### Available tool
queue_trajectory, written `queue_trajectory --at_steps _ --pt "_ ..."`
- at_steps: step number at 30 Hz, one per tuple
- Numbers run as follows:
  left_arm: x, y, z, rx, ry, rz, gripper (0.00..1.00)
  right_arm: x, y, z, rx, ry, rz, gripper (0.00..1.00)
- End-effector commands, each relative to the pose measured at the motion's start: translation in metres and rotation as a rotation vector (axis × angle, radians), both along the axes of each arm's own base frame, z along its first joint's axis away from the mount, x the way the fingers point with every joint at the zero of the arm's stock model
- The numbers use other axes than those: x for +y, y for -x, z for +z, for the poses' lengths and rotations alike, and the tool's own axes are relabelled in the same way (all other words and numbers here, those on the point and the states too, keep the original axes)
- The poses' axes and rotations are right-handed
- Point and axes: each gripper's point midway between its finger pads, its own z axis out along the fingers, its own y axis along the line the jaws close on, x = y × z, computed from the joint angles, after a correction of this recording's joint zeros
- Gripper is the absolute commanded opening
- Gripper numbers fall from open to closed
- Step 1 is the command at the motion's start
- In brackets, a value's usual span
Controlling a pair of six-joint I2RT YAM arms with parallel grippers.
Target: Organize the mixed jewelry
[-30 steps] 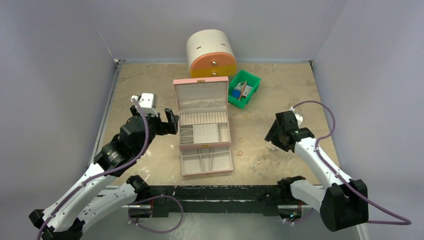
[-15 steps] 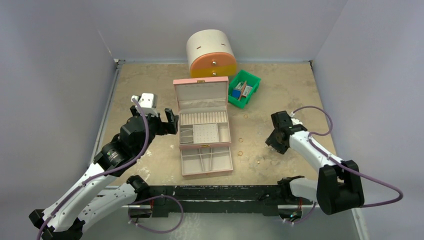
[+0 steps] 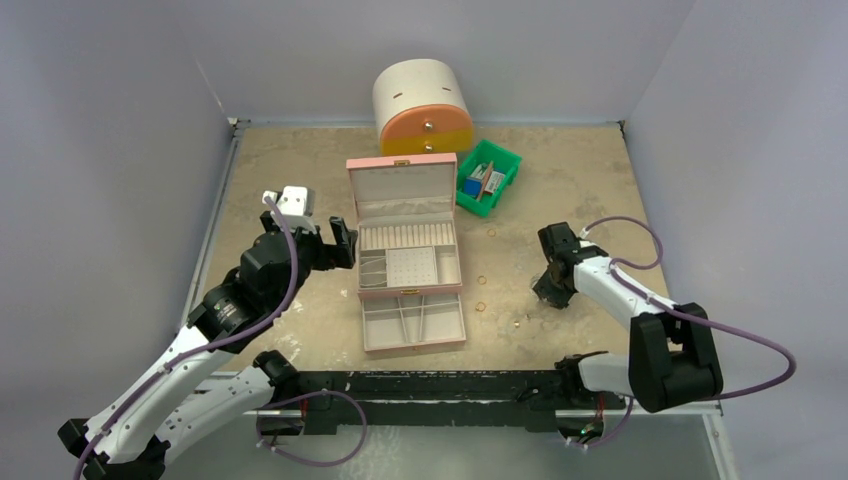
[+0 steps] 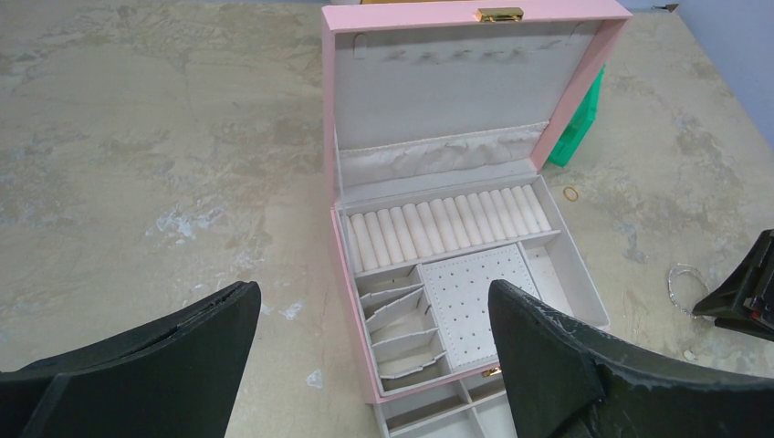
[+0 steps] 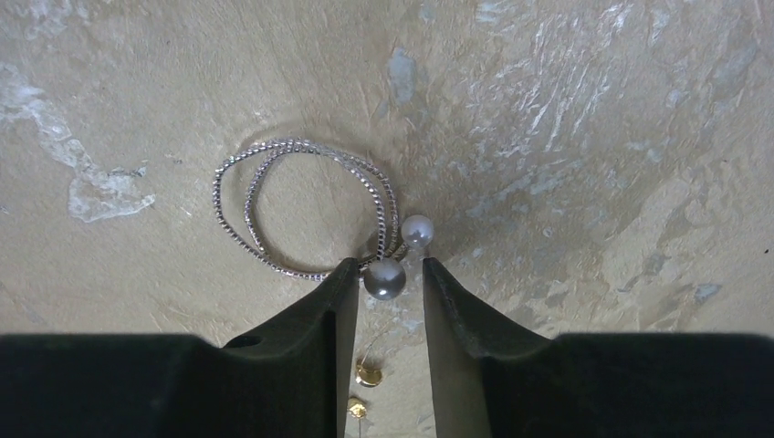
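Black fingers of the right gripper stand a little apart, one on each side of a smooth grey bead, not pinching it yet. I think it should squeeze gently and straight, because a round bead can pop out. The bead ends a thin, bumpy silvery wire hoop lying flat on the rough tabletop, right of the pink box. Tiny shiny gold studs lie close by. The left gripper is spread wide.

Two tiny blurred specks, perhaps gold studs
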Motion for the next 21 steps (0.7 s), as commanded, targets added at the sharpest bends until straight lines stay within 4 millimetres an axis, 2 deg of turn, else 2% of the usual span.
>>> queue_trajectory --at_steps 1,3,6,10,16,21 --pt "-0.001 -0.002 0.013 -0.036 0.029 0.003 0.95 -0.006 0.002 -0.002 0.002 0.029 -0.039 0.32" --pt "-0.001 -0.002 0.013 -0.035 0.027 0.002 0.95 -0.006 0.001 -0.002 0.0 0.028 -0.042 0.31" --pt "-0.001 -0.002 0.012 -0.034 0.025 0.002 0.95 -0.006 0.002 -0.002 -0.001 0.03 -0.043 0.22" --pt "-0.001 -0.002 0.012 -0.032 0.022 0.005 0.95 -0.005 0.0 0.002 -0.02 0.023 -0.039 0.01" --pt "0.0 -0.002 0.012 -0.034 0.023 0.006 0.95 -0.009 -0.007 0.02 -0.077 0.044 -0.004 0.0" --pt "0.0 -0.003 0.013 -0.035 0.023 0.01 0.95 0.0 -0.017 0.045 -0.154 0.008 0.095 0.0"
